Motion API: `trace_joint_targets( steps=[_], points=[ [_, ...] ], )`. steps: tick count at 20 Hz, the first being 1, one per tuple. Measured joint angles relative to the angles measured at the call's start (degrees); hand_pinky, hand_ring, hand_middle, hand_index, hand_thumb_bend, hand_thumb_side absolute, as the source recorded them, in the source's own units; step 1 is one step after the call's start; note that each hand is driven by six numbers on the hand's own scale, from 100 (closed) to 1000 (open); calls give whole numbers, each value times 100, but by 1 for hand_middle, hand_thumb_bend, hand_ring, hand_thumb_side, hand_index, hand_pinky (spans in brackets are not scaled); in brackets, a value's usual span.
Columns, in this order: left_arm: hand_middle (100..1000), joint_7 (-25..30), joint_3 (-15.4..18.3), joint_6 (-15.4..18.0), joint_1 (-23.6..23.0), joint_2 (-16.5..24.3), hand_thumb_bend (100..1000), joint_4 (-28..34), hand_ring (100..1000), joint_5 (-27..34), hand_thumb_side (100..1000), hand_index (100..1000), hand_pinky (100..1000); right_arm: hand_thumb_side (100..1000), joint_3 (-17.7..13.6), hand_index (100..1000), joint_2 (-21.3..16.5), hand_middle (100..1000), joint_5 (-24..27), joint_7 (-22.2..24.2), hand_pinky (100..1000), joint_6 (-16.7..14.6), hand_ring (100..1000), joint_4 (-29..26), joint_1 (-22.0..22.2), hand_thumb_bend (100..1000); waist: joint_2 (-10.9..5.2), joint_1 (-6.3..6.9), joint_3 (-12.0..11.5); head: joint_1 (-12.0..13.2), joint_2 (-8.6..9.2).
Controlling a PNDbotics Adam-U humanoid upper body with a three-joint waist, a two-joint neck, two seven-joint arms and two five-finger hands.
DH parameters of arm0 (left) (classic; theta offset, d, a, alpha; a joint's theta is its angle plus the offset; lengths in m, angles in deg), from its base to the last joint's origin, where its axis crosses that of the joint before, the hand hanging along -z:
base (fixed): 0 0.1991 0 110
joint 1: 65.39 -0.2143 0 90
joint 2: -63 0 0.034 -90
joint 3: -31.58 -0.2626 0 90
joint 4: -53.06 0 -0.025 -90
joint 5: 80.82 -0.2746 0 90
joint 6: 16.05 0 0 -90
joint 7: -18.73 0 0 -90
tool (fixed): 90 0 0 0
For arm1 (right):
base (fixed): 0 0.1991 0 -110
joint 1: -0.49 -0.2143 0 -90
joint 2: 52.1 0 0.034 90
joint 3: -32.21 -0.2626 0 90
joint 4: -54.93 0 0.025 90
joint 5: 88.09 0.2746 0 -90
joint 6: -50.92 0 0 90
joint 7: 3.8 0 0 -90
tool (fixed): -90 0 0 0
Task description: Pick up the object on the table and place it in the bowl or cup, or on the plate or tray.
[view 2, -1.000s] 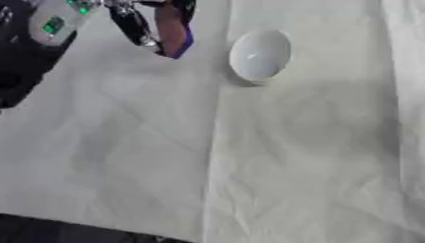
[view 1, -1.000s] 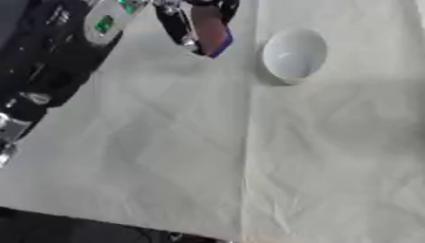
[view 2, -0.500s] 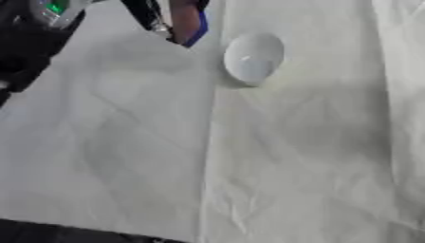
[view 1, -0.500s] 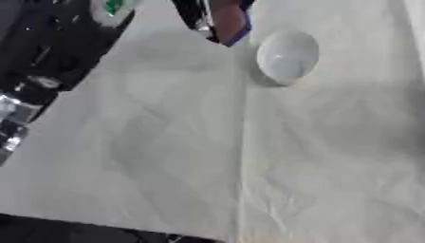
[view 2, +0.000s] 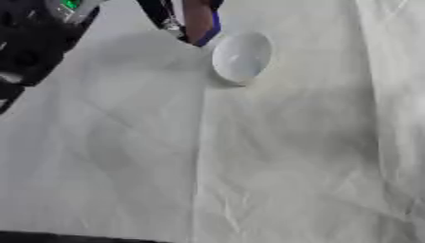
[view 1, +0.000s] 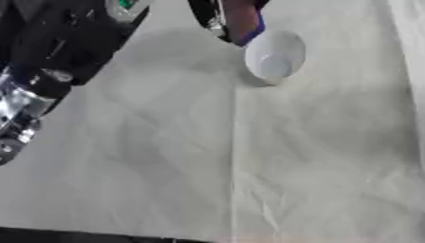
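While its black arm slants in from the upper left corner, the robot's left hand (view 1: 217, 16) reaches in nearly sideways at the top edge, curled round a small blue and purple object (view 1: 246, 23). That object sits in the air just beside the left rim of the small round white bowl (view 1: 274, 54). Below and right of the bowl, wrinkled white tablecloth (view 1: 249, 166) spreads bare to the dark front edge. Nothing shows of the right hand.

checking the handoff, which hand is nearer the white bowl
Left. The left hand holds a purple object right at the white bowl's upper-left rim. The right hand shows in neither view.
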State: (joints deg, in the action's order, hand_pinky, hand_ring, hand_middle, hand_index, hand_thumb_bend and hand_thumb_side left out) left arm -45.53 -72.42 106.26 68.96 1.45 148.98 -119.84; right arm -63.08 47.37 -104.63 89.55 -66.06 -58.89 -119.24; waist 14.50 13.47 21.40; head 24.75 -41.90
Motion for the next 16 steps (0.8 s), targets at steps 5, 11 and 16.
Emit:
trace_joint_targets(
  steps=[5,11,16],
  points=[
    [449,16,-3,22,-6,0,607,-64,458,-165,100,514,331,596,23,704,80,464,63,40,177,-41,328,0,-62,100,97,0,133,161,427],
    [447,-25,-13,73,-47,1,613,-142,458,-349,100,514,331,595,72,705,154,463,121,83,174,-79,325,0,-197,100,207,0,247,257,700],
    [447,-57,-38,104,-46,41,618,-172,458,-503,100,514,332,594,72,706,197,461,172,127,171,-83,323,0,-239,100,294,1,282,277,719]
  ],
)
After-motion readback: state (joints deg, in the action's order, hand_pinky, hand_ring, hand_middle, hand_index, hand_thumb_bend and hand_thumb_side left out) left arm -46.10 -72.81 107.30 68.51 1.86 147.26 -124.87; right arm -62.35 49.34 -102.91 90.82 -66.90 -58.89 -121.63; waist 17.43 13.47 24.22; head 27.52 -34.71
